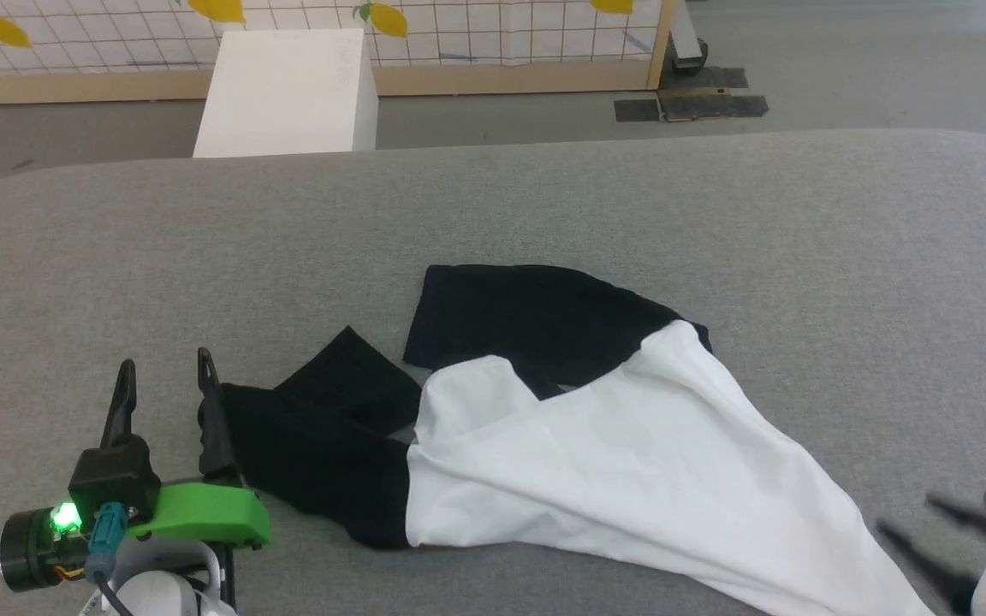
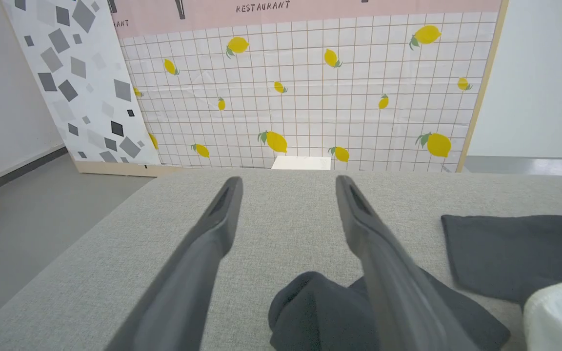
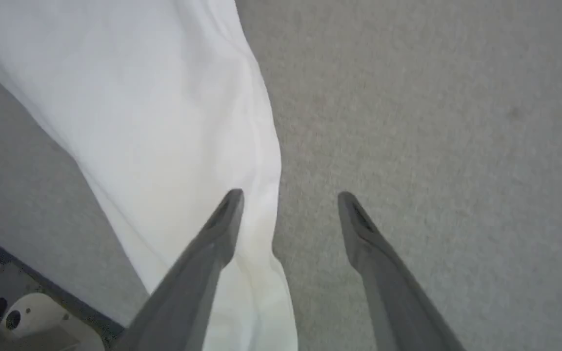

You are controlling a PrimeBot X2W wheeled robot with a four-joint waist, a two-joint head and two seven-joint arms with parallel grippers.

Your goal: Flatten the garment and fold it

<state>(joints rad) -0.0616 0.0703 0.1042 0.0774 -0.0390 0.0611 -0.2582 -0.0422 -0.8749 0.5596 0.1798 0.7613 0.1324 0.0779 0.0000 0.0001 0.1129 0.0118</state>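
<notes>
The garment lies crumpled on the grey table, its black sleeves bunched at the left and back and its white body drawn out in a long taper toward the front right. My left gripper stands open at the front left, well above the table, its right finger overlapping the edge of a black sleeve in the head view. In the left wrist view the left gripper has bare table between its tips. My right gripper is open at the front right, just past the white taper. In the right wrist view the right gripper hovers over the white cloth, whose edge runs between its fingers.
A white box stands on the floor beyond the table's far edge, in front of a lemon-print panel. Dark floor plates lie at the far right. Bare grey table stretches behind and to the right of the shirt.
</notes>
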